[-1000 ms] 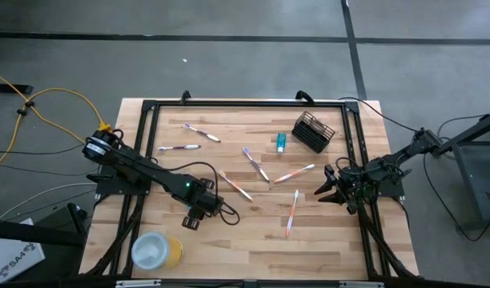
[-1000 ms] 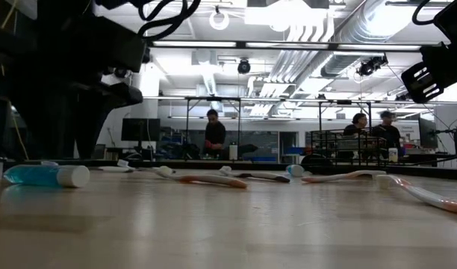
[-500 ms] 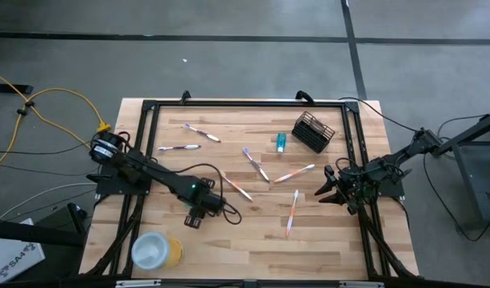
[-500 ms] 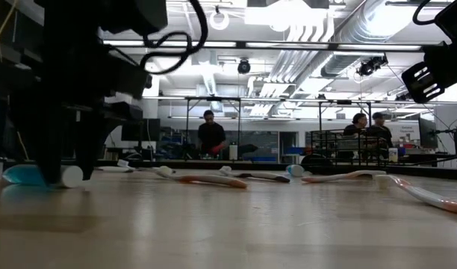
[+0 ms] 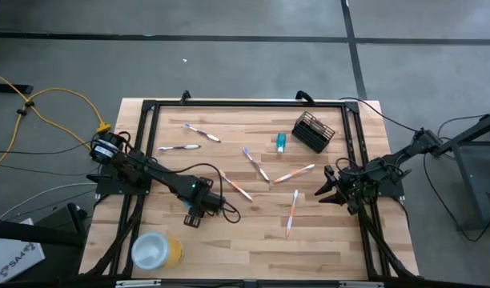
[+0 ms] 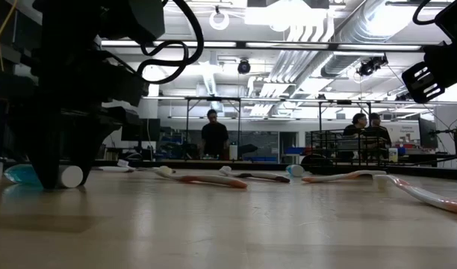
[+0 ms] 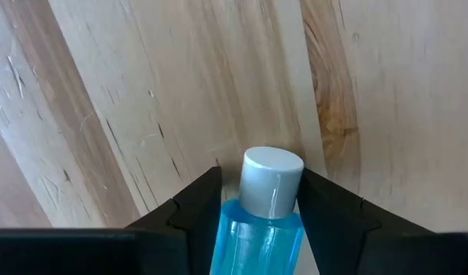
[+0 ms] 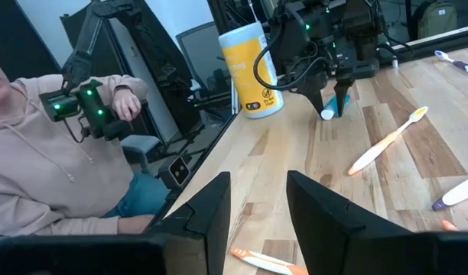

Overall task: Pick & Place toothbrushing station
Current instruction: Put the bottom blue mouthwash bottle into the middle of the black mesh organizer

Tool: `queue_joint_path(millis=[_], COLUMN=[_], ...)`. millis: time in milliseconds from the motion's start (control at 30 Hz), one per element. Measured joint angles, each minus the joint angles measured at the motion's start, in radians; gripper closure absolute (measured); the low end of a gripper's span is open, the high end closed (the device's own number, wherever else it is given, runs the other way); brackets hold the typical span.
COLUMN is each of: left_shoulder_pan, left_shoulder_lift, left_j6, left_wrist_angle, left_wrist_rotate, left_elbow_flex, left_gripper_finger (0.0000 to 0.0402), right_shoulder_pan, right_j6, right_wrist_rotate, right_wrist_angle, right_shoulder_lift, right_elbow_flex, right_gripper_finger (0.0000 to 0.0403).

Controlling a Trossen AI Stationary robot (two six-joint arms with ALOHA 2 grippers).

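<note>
Left wrist view: blue tube (image 7: pixel 261 221) cap-forward between fingers (image 7: pixel 190 206).

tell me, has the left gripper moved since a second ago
Yes. In the low view the left gripper has come down around the blue tube on the table.

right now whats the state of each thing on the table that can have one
left gripper: down at the table, fingers either side of a blue tube, closing
blue tube: lying flat, white cap on
right gripper: open, empty, waiting near the table's right edge
wire-mesh holder: tipped on its side, empty
yellow canister: upright, lid on
</note>
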Motion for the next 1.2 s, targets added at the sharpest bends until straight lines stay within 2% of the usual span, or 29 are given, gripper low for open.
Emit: queue_joint_path(millis=[367,1200], left_shoulder_pan=[-0.001,-0.022], left_shoulder_lift=[-0.001,0.000], left_j6=[-0.040,-0.048], left_wrist_angle=[0.008,0.035], left_wrist_rotate=[0.000,-0.003], left_elbow_flex=[-0.002,-0.004], left_gripper_finger=[0.0315,0.0315], right_shoulder_pan=[0.000,0.000], right_j6=[0.000,0.000], right_wrist_rotate=[0.002,0.003], right_wrist_angle=[0.000,0.000], right_shoulder_lift=[0.000,0.000], right_elbow_flex=[0.000,0.000], right_gripper_finger=[0.0282,0.0282])
